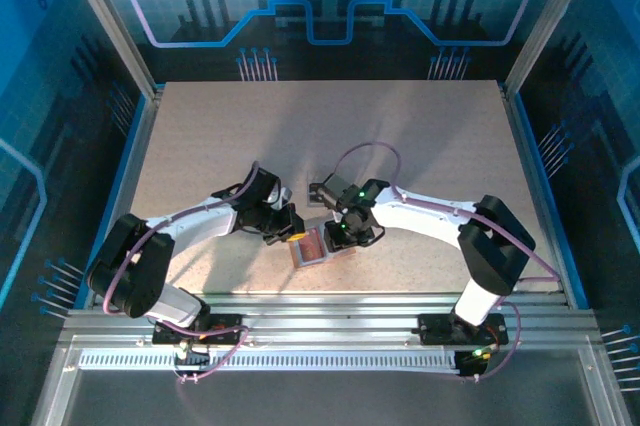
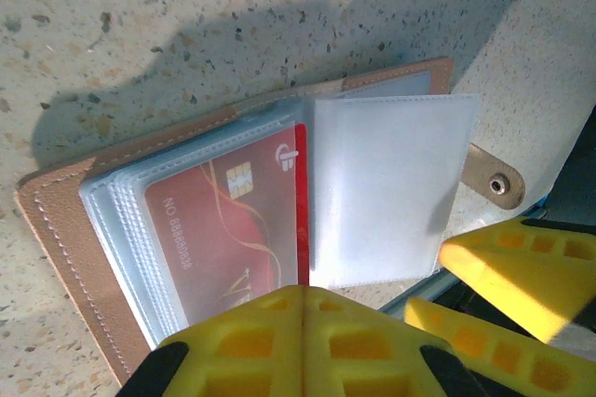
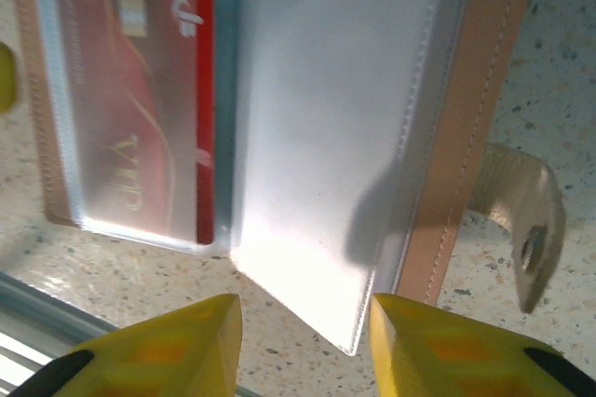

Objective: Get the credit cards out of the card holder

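Red, with a gold chip and pale swirls: one credit card [image 2: 223,239], tucked inside a see-through pocket of the card holder [image 2: 51,229]. Not out of the pocket yet. On top of a stack of more see-through pockets [image 2: 112,211]; cannot tell what is in those. Right beside the card, a loose see-through page [image 2: 386,192], flipped over to the other side, blank and shiny. Under all of it, the pinkish-tan cover, lying open and flat. At one end of the cover, a small strap [image 2: 494,178] with a round metal snap, sticking out past the page.

From above, the card holder [image 1: 312,248] down on the speckled table [image 1: 330,126], close to the near edge, in between the two arms. Just past that edge, a silver metal rail [image 1: 350,311].

Left gripper [image 2: 303,299]: yellow fingers pressed tight together, no gap at all, right at the edge of the pocket with the red card. Not touching it.

Right gripper [image 3: 305,308]: on the other side of the card holder, yellow fingers apart with a middle-sized gap. Corner of the loose page poking into that gap. Nothing squeezed between them.
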Action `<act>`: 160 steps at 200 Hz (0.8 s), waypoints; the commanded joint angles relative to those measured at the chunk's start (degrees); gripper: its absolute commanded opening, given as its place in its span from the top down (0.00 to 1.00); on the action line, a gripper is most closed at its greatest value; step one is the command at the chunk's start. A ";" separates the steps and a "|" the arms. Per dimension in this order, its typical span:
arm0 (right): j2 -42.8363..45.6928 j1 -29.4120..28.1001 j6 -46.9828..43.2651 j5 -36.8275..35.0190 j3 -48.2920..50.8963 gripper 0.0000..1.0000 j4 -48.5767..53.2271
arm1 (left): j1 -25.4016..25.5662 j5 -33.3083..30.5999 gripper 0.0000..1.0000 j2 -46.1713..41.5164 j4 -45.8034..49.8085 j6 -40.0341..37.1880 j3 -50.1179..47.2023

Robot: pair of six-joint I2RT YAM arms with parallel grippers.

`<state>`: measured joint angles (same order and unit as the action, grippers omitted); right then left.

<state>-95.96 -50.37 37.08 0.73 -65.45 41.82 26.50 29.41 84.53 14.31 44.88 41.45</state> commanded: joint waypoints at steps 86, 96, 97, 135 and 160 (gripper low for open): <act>3.73 -0.14 0.61 9.24 -4.16 0.60 -5.25 | 0.74 0.55 0.95 0.23 0.67 -0.81 0.17; 3.39 -0.13 0.87 10.52 -4.16 0.61 -6.47 | 0.74 0.54 0.94 0.05 0.61 -0.76 -0.13; 3.36 -0.06 0.88 10.69 -4.16 0.61 -6.57 | 0.65 0.55 0.94 0.04 0.62 -0.76 -0.18; 1.69 0.17 1.42 13.55 -4.76 0.62 -8.74 | 0.73 0.36 0.95 -0.15 0.12 -0.61 -1.03; 0.59 0.34 1.59 14.99 -4.86 0.64 -10.06 | 0.73 -0.27 0.95 -0.13 0.42 -0.93 -1.38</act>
<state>-93.62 -50.28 37.76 12.56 -68.71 33.76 26.76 29.36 84.53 14.28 44.88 41.01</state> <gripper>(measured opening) 0.371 0.057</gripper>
